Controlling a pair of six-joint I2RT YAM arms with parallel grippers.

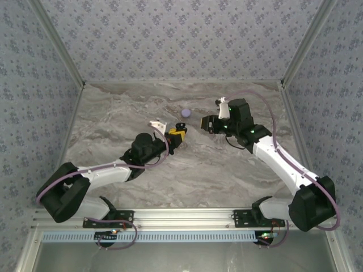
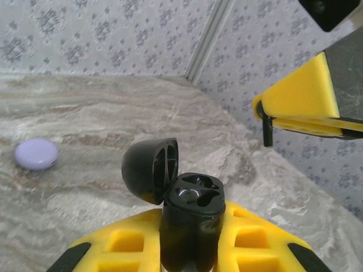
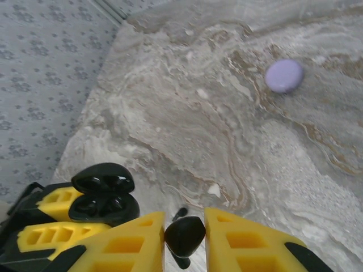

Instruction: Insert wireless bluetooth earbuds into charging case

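Observation:
My left gripper (image 2: pixel 190 226) is shut on the black charging case (image 2: pixel 193 218) and holds it upright. The case's lid (image 2: pixel 148 170) is swung open to the left, and two glossy sockets show on top. In the top view the left gripper (image 1: pixel 177 135) sits mid-table, with the right gripper (image 1: pixel 207 123) a short way to its right. My right gripper (image 3: pixel 184 218) is shut on one black earbud (image 3: pixel 184 235), its stem pointing down. The open case (image 3: pixel 105 195) lies to its lower left. The tiny black piece (image 3: pixel 180 213) just past the fingertips is part of the same earbud.
A pale lilac round disc (image 1: pixel 186 113) lies on the marble table (image 1: pixel 142 107) behind both grippers; it is also in the left wrist view (image 2: pixel 36 154) and the right wrist view (image 3: pixel 283 75). Patterned walls (image 1: pixel 181 34) enclose the table on three sides.

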